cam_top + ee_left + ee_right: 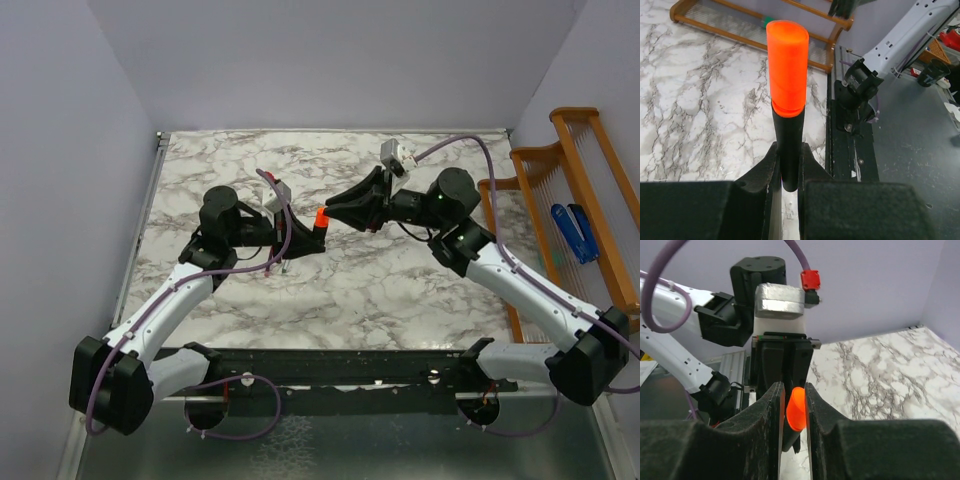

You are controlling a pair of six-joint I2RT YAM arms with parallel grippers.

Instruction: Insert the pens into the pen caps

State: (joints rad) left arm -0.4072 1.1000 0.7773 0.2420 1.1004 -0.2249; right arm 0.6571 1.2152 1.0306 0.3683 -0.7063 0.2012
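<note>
My left gripper is shut on the black marker and holds it above the middle of the table. In the left wrist view the fingers clamp the marker's lower barrel. The bright orange cap sits on the marker's far end; it also shows in the top view. My right gripper points at the cap from the right, just short of it. In the right wrist view its jaws stand a narrow gap apart, and the orange cap shows through that gap beyond the tips. The slim pens show partly on the table beneath my left gripper.
A wooden rack stands at the table's right edge with a blue object on it. The rack also shows in the left wrist view. The marble table has a raised rim on the left and at the back.
</note>
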